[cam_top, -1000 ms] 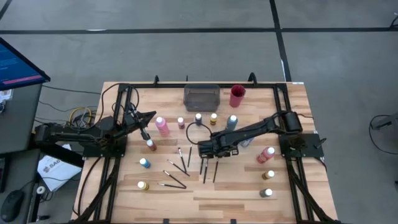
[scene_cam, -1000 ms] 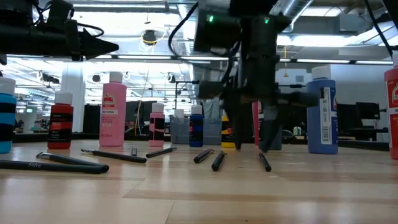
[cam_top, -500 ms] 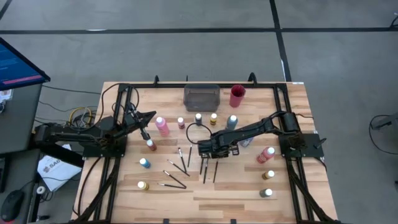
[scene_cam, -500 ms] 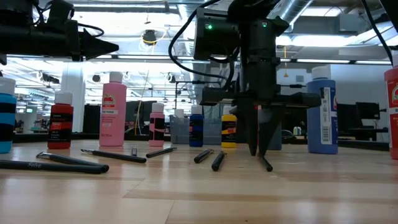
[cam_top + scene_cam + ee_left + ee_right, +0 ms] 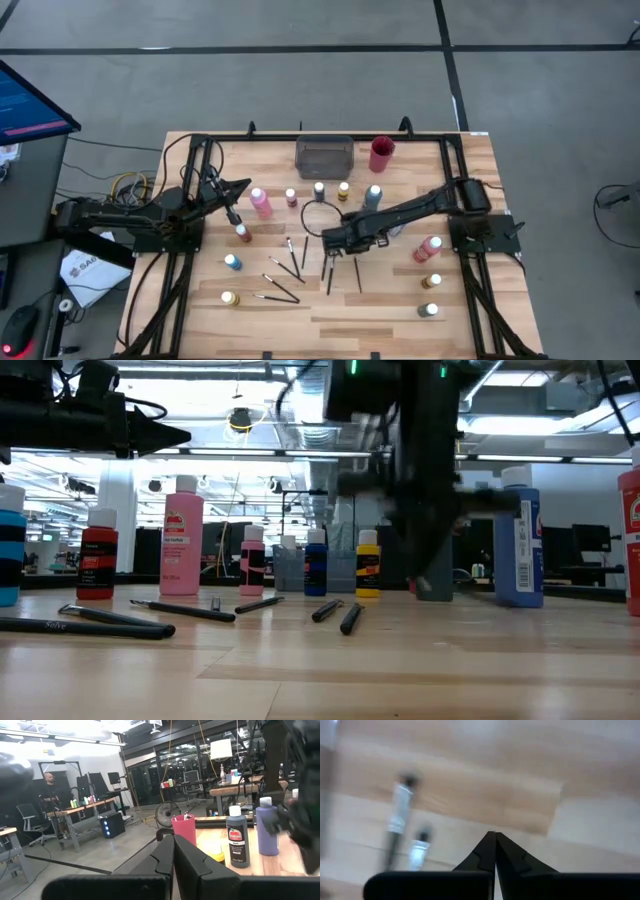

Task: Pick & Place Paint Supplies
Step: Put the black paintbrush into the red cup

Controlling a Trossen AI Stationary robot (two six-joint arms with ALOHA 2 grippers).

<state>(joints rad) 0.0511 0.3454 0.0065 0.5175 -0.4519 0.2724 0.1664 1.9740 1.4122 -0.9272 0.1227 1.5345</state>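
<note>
Thin dark brushes lie flat on the wooden table: one just near-side of my right gripper, another beside it, more to the left. Small paint bottles stand upright in a far row, at the left and at the right. My right gripper points straight down, shut on a thin brush and raised off the table; its wrist view shows the shut tips and two brush ferrules below. My left gripper waits shut, raised at the table's left.
A grey tray and a red cup stand at the far edge. A tall pink bottle stands near my left gripper. Bare wood lies along the near edge, between the bottles at the two near corners.
My right gripper has shut its fingers low among the brushes, then risen off the table. The brush nearest it is now held between its fingers, lifted off the table. My left arm has kept still.
</note>
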